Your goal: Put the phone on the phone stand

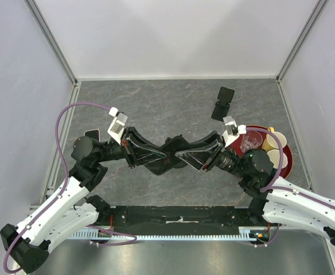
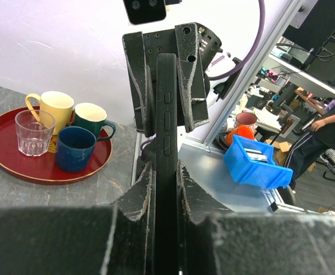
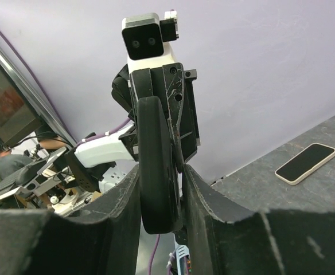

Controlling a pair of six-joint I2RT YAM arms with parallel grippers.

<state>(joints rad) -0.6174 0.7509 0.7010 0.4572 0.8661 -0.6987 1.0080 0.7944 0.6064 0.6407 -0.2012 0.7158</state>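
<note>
The phone point(image 2: 166, 143) is held off the table, edge-on, midway between the two arms. The left gripper point(image 2: 166, 175) pinches one end, with its fingers pressed on both faces. The right gripper point(image 3: 160, 172) meets it from the opposite side, and its fingers are part open around the phone, not yet pinching it.

The stand point(image 1: 222, 103) is at the far side, right of centre, well apart from the phone. Bare table point(image 1: 156, 109) lies between the grippers and the stand.

To the right, a red tray point(image 2: 4, 150) carrying three mugs point(image 2: 74, 149) and a glass point(image 2: 34, 133) sits near the right arm and the right wall. A second phone point(image 3: 305, 163) lies flat near the left edge, beside the left arm.

The surface is grey and stone-patterned. White walls point(image 1: 173, 34) with metal frame posts close three sides.
</note>
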